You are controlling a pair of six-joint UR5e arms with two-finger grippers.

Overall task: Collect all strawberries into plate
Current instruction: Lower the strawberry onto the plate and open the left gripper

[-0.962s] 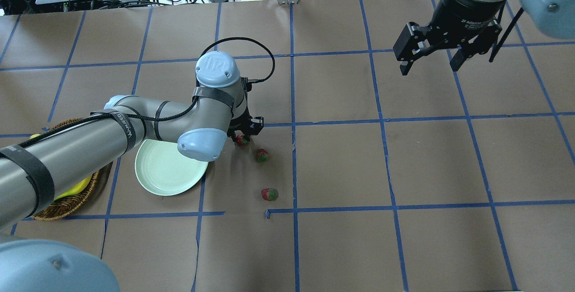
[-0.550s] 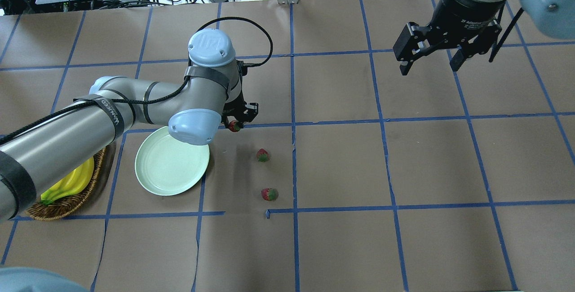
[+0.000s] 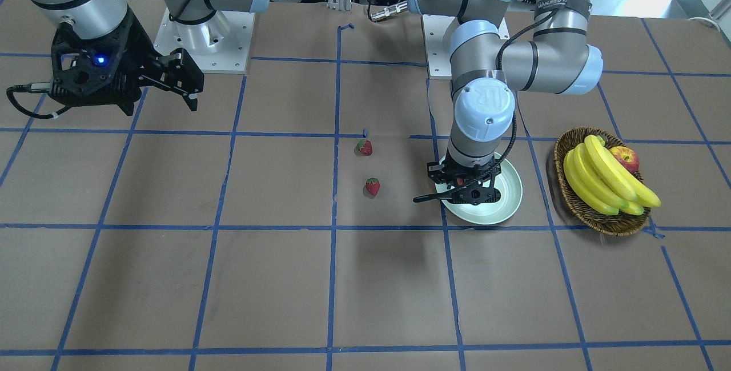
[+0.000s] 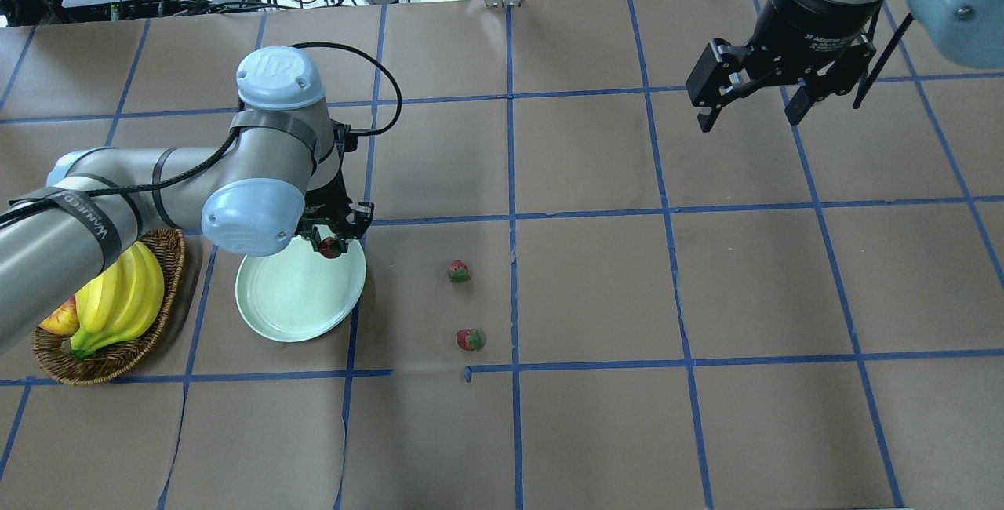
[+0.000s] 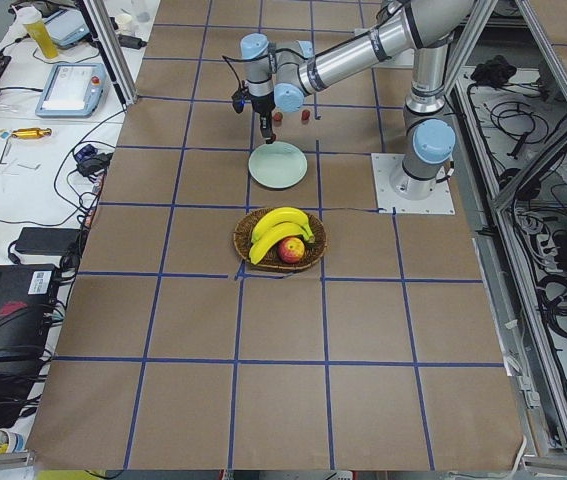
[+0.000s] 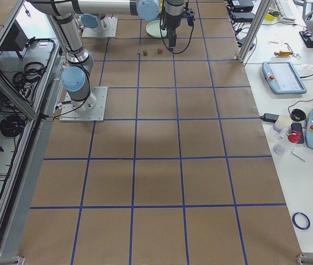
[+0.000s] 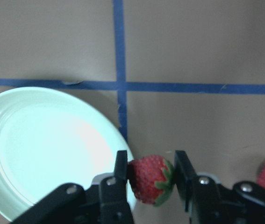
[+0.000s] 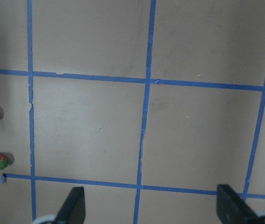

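Observation:
My left gripper [image 4: 332, 237] is shut on a red strawberry [image 4: 330, 248] with a green cap and holds it above the far right rim of the pale mint plate [image 4: 282, 302]. The left wrist view shows the strawberry [image 7: 150, 179] pinched between the fingers at the plate's edge [image 7: 10, 186]. Two more strawberries lie on the brown table right of the plate, one [image 4: 458, 271] nearer it and one [image 4: 471, 340] closer to me. They also show in the front view [image 3: 372, 186] [image 3: 364, 147]. My right gripper [image 4: 753, 106] is open and empty, high over the far right.
A brown wicker basket [image 4: 149, 337] with bananas [image 4: 118, 302] and an apple [image 4: 59, 322] stands left of the plate, under my left forearm. Blue tape lines grid the brown table cover. Cables and boxes lie beyond the far edge.
My left gripper has carried the strawberry up from the table and leftward, from beside the other strawberries to over the plate's rim. The right arm has not moved.

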